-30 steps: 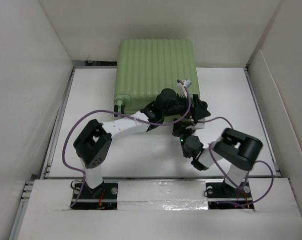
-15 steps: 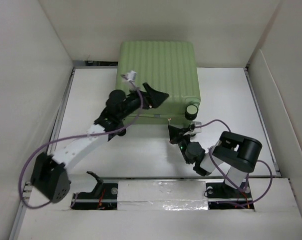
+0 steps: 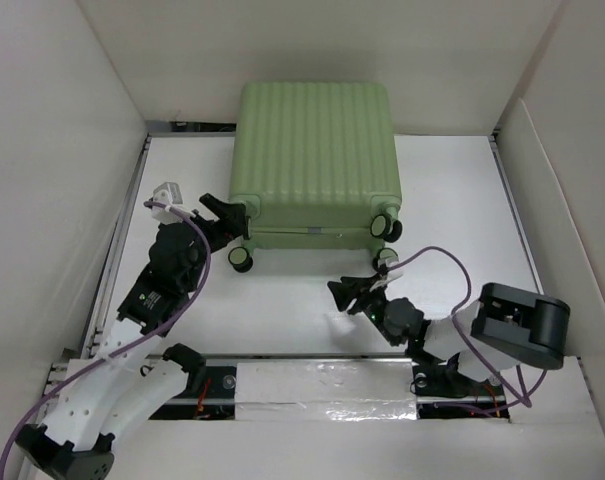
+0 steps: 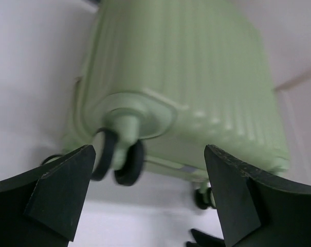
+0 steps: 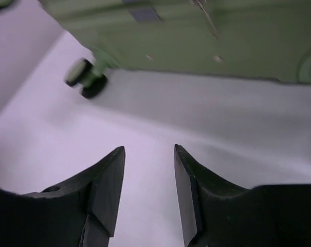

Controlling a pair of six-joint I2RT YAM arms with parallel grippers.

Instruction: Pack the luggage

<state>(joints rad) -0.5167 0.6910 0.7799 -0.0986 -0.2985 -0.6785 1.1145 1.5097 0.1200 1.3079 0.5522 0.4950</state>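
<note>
— Jaws on the left?
— Spread wide on the left gripper [image 3: 228, 214], clamping nothing. Hovers at the near-left corner of the luggage [image 3: 315, 150], aimed right and far. From the left wrist, black fingers [image 4: 57, 193] far apart at the frame's sides, with the near-left caster wheel [image 4: 119, 159] showing between them but beyond the tips, not gripped.
— And on the right?
— Parted as well on the right gripper [image 3: 346, 296], though with a narrower gap. Nothing in that gap but bare table [image 3: 462, 200]. Sits low, near of the luggage's near-right end and apart from it, aimed left and a little far. From the right wrist, the luggage's near face across the top of the view and a caster at the upper left.
— Whereabouts of the luggage?
— Lying flat at the far middle of the table, far end close by the back wall [image 3: 312, 40]. Shut, pale green, ribbed shell facing up, ribs running near to far. Casters along the near edge, with the near-right wheels [image 3: 385, 228] touched by neither gripper.
— Any contact between the left fingertips and that corner?
— Cannot tell from above; just beside it at the least. Blurred from the wrist, yet apart from the wheel.
— Surroundings?
— White side walls [image 3: 52, 200] left and right of the table.
</note>
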